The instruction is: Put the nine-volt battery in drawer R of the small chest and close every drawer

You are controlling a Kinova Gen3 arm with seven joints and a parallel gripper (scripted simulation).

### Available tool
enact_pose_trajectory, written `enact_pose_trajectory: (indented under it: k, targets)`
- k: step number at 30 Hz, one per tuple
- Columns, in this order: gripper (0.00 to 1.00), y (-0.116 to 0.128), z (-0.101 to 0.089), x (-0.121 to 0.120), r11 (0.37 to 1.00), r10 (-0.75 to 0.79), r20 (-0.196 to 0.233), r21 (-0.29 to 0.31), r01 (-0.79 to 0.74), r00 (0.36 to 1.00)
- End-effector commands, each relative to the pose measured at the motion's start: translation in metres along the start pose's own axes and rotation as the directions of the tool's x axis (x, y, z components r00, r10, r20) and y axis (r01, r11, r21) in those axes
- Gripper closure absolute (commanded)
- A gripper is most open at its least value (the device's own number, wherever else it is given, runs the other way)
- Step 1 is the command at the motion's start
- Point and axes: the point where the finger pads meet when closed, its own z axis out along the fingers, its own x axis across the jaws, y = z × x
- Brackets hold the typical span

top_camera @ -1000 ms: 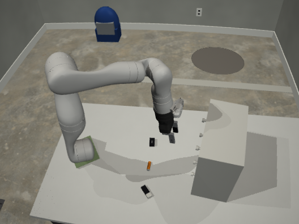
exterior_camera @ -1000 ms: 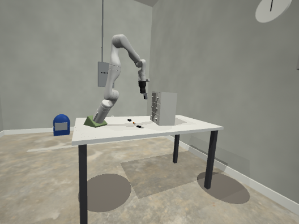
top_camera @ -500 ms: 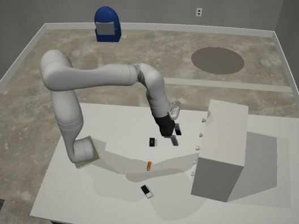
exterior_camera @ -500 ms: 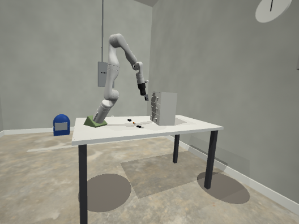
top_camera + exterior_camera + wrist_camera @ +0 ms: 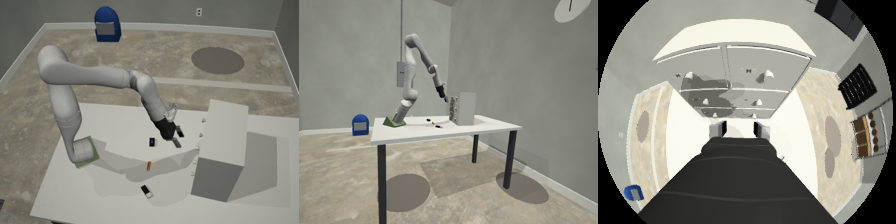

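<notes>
The small white chest [image 5: 223,150] stands at the right of the table, its front with several small knobs [image 5: 197,147] facing left. All drawers look pushed in, and I cannot read their marks. My gripper [image 5: 178,138] is open and empty, tilted toward the chest's front, in the air a short way left of the knobs. In the wrist view the fingers point at the drawer fronts [image 5: 734,72]. A small black block [image 5: 153,142] lies on the table left of the gripper. A black block with a white end [image 5: 147,191] lies nearer the front edge. I cannot tell which one is the nine-volt battery.
An orange cylinder [image 5: 149,166] lies on the table between the two black blocks. The arm's green base [image 5: 86,154] sits at the table's left. In the side view the chest [image 5: 462,108] stands near the table's far right, the gripper [image 5: 445,99] level with its upper drawers.
</notes>
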Motion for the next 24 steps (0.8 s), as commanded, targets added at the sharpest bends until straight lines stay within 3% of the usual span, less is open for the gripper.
enact_pose_trajectory:
  k: [1, 24]
  targets:
    - [0.0, 0.003, 0.003, 0.002, 1.0, -0.009, -0.014, 0.03, 0.009, 1.0]
    - [0.0, -0.003, 0.028, 0.003, 0.978, -0.008, -0.015, 0.206, 0.011, 1.0]
